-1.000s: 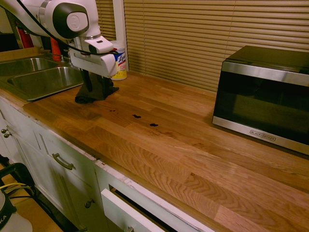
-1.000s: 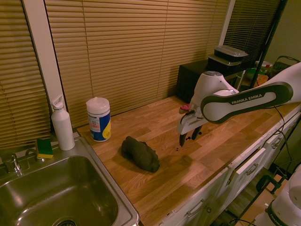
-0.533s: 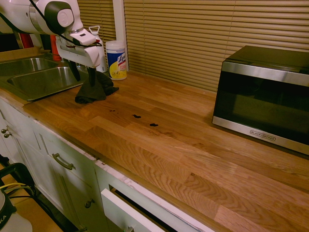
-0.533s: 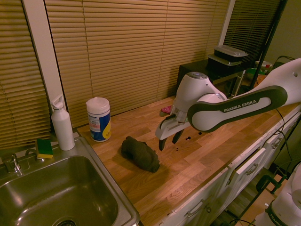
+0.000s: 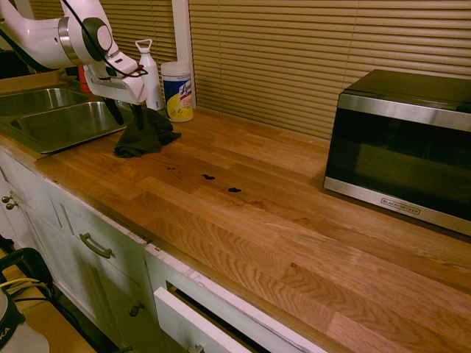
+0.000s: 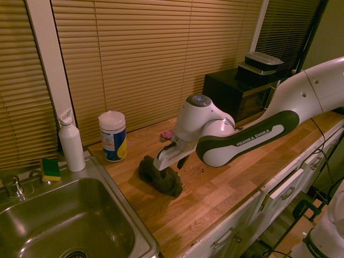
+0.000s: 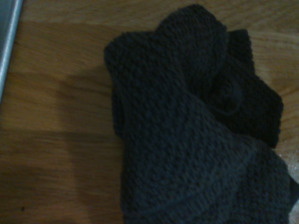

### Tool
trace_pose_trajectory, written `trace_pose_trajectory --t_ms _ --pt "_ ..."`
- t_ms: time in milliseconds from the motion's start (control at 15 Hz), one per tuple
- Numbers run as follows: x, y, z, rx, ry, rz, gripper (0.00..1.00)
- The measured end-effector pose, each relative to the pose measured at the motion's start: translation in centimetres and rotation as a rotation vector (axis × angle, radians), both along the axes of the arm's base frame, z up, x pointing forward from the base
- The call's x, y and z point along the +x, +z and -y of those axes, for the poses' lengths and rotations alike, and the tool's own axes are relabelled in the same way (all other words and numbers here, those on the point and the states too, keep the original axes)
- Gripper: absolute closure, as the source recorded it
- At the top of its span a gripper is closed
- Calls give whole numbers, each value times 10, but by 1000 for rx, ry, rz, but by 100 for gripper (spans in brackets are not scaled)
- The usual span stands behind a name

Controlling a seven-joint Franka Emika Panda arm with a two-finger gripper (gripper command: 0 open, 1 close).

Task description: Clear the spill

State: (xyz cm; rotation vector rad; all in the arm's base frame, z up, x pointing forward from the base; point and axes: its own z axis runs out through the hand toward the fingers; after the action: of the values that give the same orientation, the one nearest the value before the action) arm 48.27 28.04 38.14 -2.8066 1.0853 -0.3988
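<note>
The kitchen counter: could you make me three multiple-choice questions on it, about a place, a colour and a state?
1. Where does the wipes tub stand?
A) In the sink
B) Between the sink and the microwave
C) On the microwave

2. What colour is the crumpled cloth?
A) Dark grey
B) Yellow
C) Red

3. How is the gripper?
A) Shut
B) Open

Key:
1 B: the second exterior view shows it on the counter, sink on one side, microwave on the other.
2 A: the wrist view shows its dark knit.
3 B: the first exterior view shows its fingers apart.
</note>
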Motion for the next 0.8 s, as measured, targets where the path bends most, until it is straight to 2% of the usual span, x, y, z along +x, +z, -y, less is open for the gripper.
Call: trace_pose_trajectory --t_ms 267,333,600,800 --pt "23 -16 -16 -32 -33 36 0" --pt "30 -20 -19 -33 -38 36 100" --pt "49 -41 -22 -42 -53 19 100" --pt "50 -43 -19 -54 -71 11 100"
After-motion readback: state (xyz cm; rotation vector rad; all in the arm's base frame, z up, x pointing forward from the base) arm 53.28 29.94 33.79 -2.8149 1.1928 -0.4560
